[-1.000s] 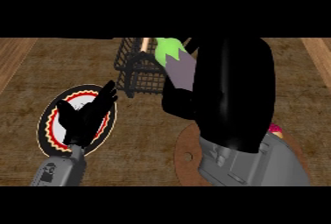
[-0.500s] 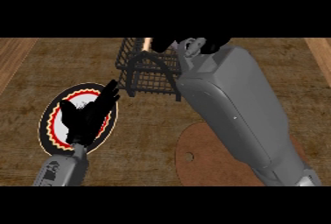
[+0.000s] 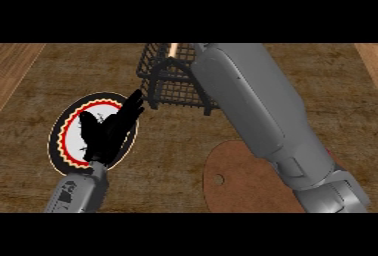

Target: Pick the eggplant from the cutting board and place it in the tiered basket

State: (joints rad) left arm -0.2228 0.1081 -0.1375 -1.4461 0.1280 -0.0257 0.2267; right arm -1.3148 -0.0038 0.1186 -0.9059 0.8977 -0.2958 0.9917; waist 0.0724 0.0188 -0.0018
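Brown speckled desk (image 3: pixel 170 160) fills the view, with lighter wood strips along its left and right edges. Black wire tiered basket (image 3: pixel 173 82) stands near the far edge, about mid-width. Right grey forearm (image 3: pixel 258 115) runs diagonally from the near right corner up to the basket's right side, covering that part of it. Right hand is hidden past the top of the arm, so can't tell if it's open or closed. Eggplant not visible anywhere; can't tell whether it's in the basket or in the hand. Round brown cutting board (image 3: pixel 232 175) with a small hole lies near the desk's near edge, partly under the right forearm; nothing visible on its bare part. Left hand (image 3: pixel 107 132) is black, fingers straight and relaxed, holding nothing, over a round plate (image 3: pixel 63 150) with red-yellow rim toward the left edge. Left forearm (image 3: pixel 77 192) comes in from the near left.
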